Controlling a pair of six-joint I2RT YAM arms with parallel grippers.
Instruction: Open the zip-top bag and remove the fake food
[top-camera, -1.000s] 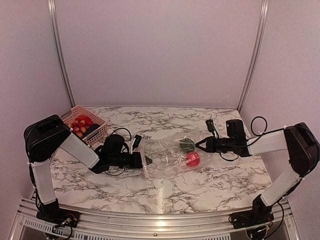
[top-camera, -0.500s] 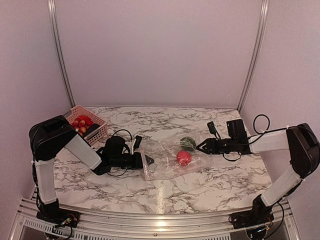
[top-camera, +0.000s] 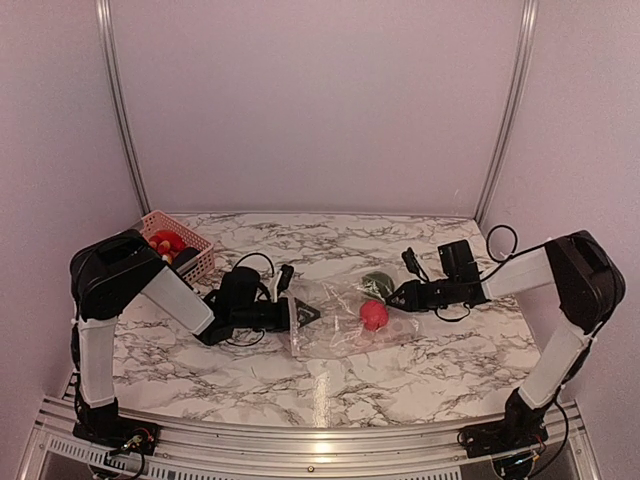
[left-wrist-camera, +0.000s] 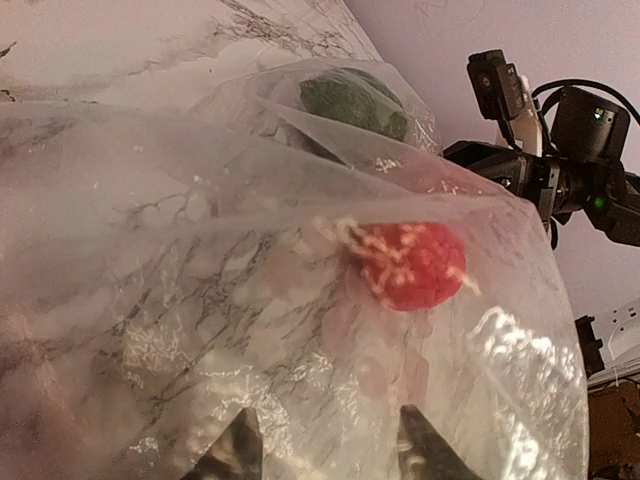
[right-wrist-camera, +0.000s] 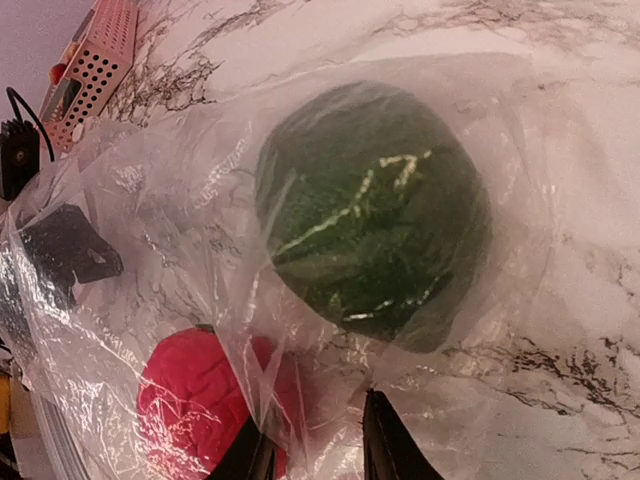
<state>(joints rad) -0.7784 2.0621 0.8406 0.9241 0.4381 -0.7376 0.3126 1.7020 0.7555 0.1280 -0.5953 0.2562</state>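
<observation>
While our right fingers (right-wrist-camera: 385, 452) pinch the zip-top bag (top-camera: 330, 335) low over the worktop (top-camera: 420, 375), we should slide our spread left fingers (left-wrist-camera: 418, 452) toward the red fake food (top-camera: 374, 315).

Pink perforated basket (top-camera: 197, 264) at far left of white marble-veined surface (top-camera: 400, 375), one metal upright (top-camera: 122, 110) behind it, another (top-camera: 508, 110) at far right
</observation>
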